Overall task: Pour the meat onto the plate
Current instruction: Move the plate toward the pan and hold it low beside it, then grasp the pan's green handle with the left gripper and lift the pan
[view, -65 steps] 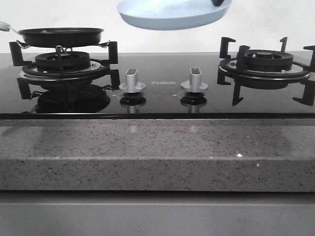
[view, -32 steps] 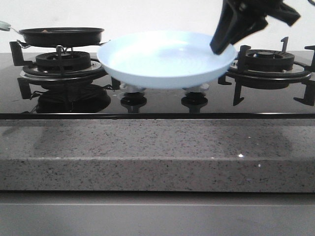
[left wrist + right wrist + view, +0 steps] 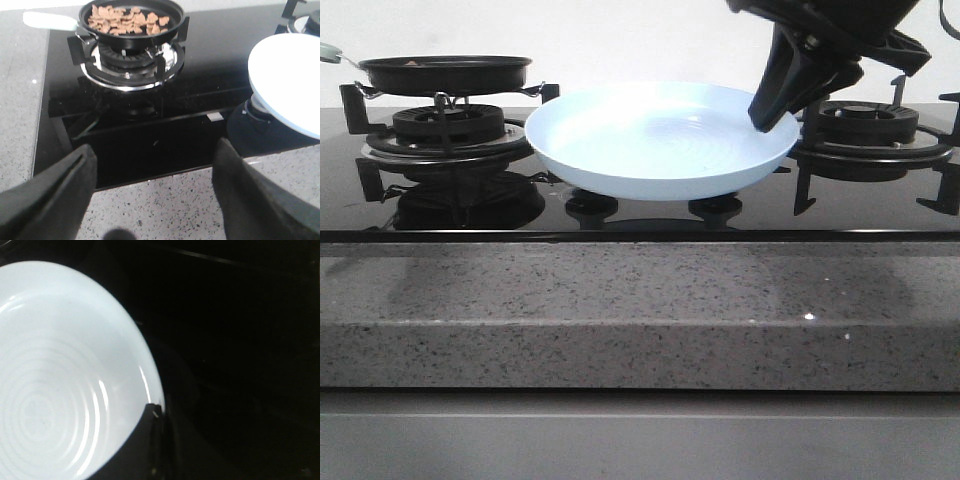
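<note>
The pale blue-white plate [image 3: 660, 140] hangs low over the middle of the black hob, tilted slightly toward me, over the two knobs. My right gripper [image 3: 772, 108] is shut on its right rim; the pinch shows in the right wrist view [image 3: 156, 412], where the plate [image 3: 55, 375] fills the left part of the frame. The meat [image 3: 127, 20], a heap of brown slices, lies in the black frying pan [image 3: 445, 72] on the left burner. The plate's edge also shows in the left wrist view [image 3: 290, 80]. My left gripper [image 3: 155, 175] is open and empty, above the stone counter's front, short of the pan.
The pan [image 3: 131, 22] has a pale handle [image 3: 50, 21] pointing away from the plate. The right burner [image 3: 865, 125] with its black grate stands behind my right arm. The speckled stone counter edge [image 3: 640, 310] runs along the front of the glass hob.
My right gripper has brought the plate down from the top of the view to just above the hob's middle. The pan and the left arm have not moved.
</note>
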`<state>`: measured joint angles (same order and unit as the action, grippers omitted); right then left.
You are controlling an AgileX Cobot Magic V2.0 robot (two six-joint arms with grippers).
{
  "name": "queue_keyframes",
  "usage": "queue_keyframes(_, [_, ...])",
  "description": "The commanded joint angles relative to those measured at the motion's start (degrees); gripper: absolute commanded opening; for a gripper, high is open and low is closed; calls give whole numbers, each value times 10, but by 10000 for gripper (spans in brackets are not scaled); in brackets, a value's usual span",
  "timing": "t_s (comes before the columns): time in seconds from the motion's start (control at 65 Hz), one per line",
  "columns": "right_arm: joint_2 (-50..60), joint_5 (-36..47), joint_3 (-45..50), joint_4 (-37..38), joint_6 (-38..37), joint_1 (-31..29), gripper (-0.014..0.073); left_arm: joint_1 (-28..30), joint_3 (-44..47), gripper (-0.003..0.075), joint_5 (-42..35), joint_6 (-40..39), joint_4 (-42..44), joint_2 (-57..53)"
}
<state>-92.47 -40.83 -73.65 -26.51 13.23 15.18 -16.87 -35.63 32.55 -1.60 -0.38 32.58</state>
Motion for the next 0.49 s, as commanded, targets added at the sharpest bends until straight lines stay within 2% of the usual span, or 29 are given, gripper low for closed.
queue_keyframes(0.0, [22, 25, -14, -20, 5, -1, -119, -4, -25, 508, -34, 0, 4, 25])
queue_keyframes(0.169, [22, 25, -14, -20, 5, -1, -119, -3, -90, 596, 42, 0, 30, 92])
queue_keyframes(0.277, [22, 25, -14, -20, 5, -1, -119, 16, -134, 612, 66, 0, 62, 136])
queue_keyframes(0.354, [22, 25, -14, -20, 5, -1, -119, 43, -155, 609, 66, -4, 81, 160])
queue_keyframes(0.477, [22, 25, -14, -20, 5, -1, -119, 118, -188, 610, 65, -4, 69, 207])
